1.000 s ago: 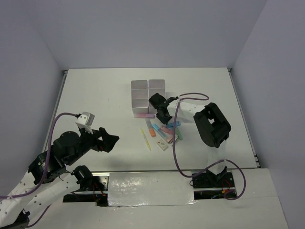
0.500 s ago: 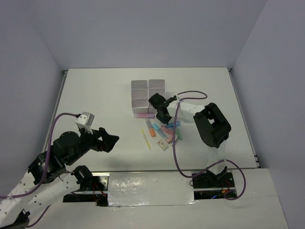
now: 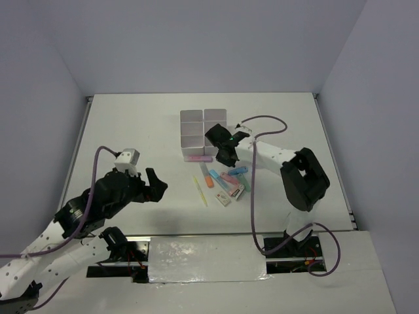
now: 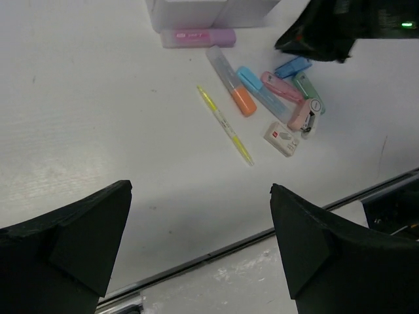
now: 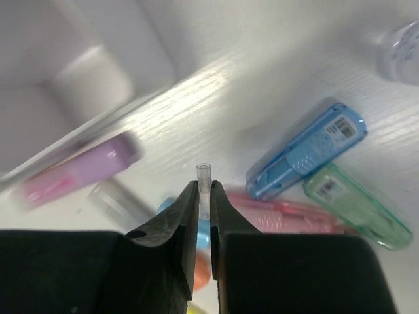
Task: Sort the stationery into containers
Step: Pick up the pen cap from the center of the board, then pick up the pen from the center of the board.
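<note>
Item: clear pen (image 5: 204, 173), thin and tube-like. It is pinched between the nearly closed jaws of the right gripper (image 5: 204, 191). Its long axis runs in line with the fingers, and one open end pokes just past the tips. Destination: containers (image 3: 192, 123). This block lies just ahead of the jaws and to their left, blurred in the wrist view, with the pink marker (image 5: 78, 173) along its near wall. Below and to the right of the jaws lie the blue marker (image 5: 308, 150) and the green marker (image 5: 357, 206), both flat on the table and untouched. Left gripper (image 4: 200, 188): jaws spread fully and holding nothing, with the yellow pen (image 4: 226, 124) well ahead of them. Judgement: the right arm is much the nearer, and the drop likely calls for a short reach forward and left over a compartment.
</note>
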Motion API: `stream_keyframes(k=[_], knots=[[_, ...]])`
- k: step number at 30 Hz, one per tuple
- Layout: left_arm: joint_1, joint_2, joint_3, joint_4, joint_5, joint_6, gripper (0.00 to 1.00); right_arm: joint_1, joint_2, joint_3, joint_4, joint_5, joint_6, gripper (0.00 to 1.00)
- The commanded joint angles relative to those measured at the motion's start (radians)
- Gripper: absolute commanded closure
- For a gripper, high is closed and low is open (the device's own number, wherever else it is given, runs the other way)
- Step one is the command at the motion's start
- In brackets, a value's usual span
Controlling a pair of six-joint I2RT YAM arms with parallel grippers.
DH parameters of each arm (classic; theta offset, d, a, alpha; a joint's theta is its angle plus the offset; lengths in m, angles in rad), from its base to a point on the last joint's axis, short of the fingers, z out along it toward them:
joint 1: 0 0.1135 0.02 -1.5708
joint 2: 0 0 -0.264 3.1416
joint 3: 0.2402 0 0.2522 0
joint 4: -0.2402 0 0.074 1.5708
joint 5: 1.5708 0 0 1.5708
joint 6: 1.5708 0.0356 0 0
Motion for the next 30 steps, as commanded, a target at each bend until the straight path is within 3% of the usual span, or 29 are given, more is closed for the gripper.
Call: stream_keyframes(k=[1,5,10,13,18,23,27,30], knots=[[-0.005,0.081,-0.016,0.027,-0.038,-0.131,0.01,0.036,-0.201,0.053,-0.054,0.120,-0.082,1.00],[-0.025,0.204,-0.110,0.176,-0.023,-0.293,0.01,0.099,-0.380,-0.025,-0.007,0.232,-0.177,1.00],[-0.146,0.383,-0.133,0.262,-0.162,-0.482,0.01,0.130,-0.630,-0.159,0.099,0.188,-0.355,1.00],[-0.232,0.532,-0.069,0.299,-0.240,-0.576,0.01,0.132,-0.755,-0.235,0.128,0.161,-0.401,1.00],[-0.300,0.825,0.086,0.175,-0.325,-0.725,0.01,0.133,-0.905,-0.339,0.216,0.105,-0.480,1.00],[-0.301,0.969,0.219,0.060,-0.397,-0.852,0.14,0.132,-0.927,-0.364,0.200,0.096,-0.489,1.00],[-0.297,1.092,0.345,-0.069,-0.437,-0.887,0.25,0.133,-0.950,-0.370,0.216,0.093,-0.507,1.00],[-0.284,1.144,0.367,-0.065,-0.430,-0.872,0.28,0.127,-0.959,-0.376,0.217,0.114,-0.516,1.00]])
